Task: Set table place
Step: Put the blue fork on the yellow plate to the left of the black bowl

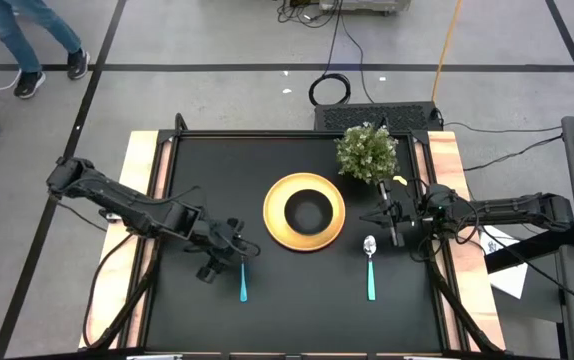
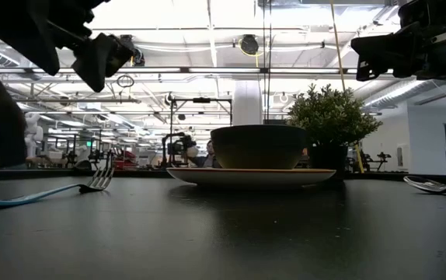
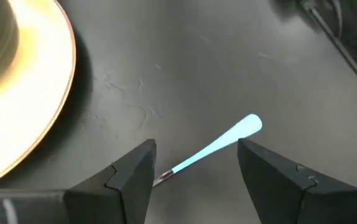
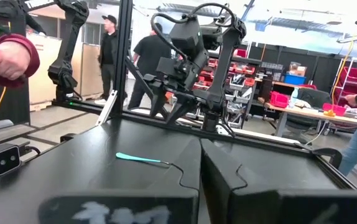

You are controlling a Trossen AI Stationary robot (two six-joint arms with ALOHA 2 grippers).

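The yellow plate [image 1: 277, 228] lies mid-table with the black bowl [image 1: 307, 212] standing in it. Left of the plate the teal-handled fork [image 1: 244, 282] lies flat on the table [image 1: 197, 320]. The teal-handled spoon [image 1: 370, 268] lies flat to the plate's right. My left gripper [image 1: 235, 248] hangs open above the fork's metal end. In the left wrist view its fingers [image 3: 135, 177] stand on either side of the teal handle [image 3: 219, 148], well above it. My right gripper [image 1: 392, 215] is shut, empty, and held above the table beside the plate's right rim.
A bushy potted plant [image 1: 367, 152] stands at the far right of the table, behind the plate. Light wooden strips [image 1: 139, 190] run along the left and right sides. Bare tabletop lies near the front edge. People show in the room beyond the table [image 4: 107, 50].
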